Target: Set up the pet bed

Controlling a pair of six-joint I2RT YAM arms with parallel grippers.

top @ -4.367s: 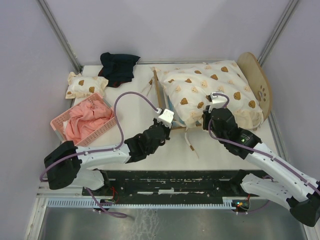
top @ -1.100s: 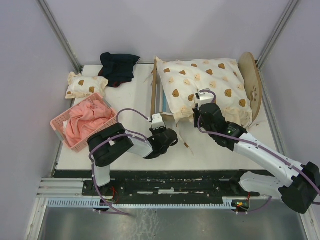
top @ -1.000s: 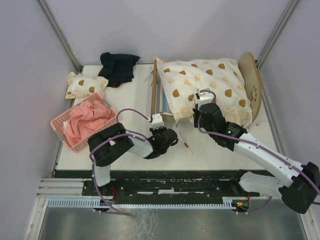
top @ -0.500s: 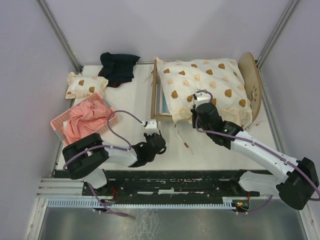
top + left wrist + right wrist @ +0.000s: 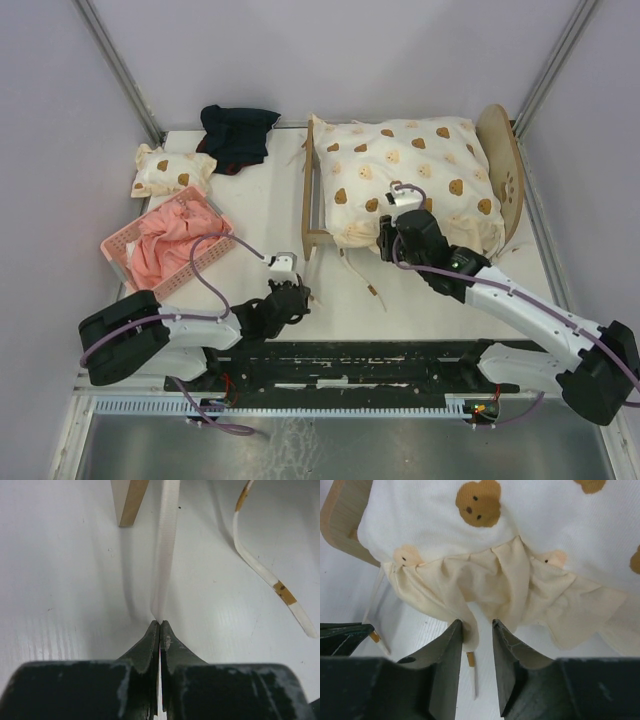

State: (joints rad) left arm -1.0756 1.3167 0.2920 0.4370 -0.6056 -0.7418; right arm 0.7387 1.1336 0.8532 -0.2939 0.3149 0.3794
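Pet bed [image 5: 512,175] sits far right on the worktop [image 5: 260,200], under the bear-print quilt [image 5: 540,525]. I see my left end effector [image 5: 160,625] clamped on a white strap [image 5: 167,545], and my right end effector [image 5: 477,630] parted at the quilt's ruffle.

The left arm [image 5: 190,328], at seven o'clock in the overhead view, and the right arm [image 5: 525,310], at five o'clock, share one build: glossy white tubular links between bulky black joint housings. A thin purple cable [image 5: 232,237] curves off the left arm; another [image 5: 440,272] lies along the right. A small white box [image 5: 282,262] tops the left wrist, its twin [image 5: 403,197] the right. A green light [image 5: 462,264] glows on the right forearm's black housing. The left gripper [image 5: 160,624] and right gripper [image 5: 477,625] have matte black wedge fingers [image 5: 445,665] tapering to thin tips, scuffed with pale grey wear.
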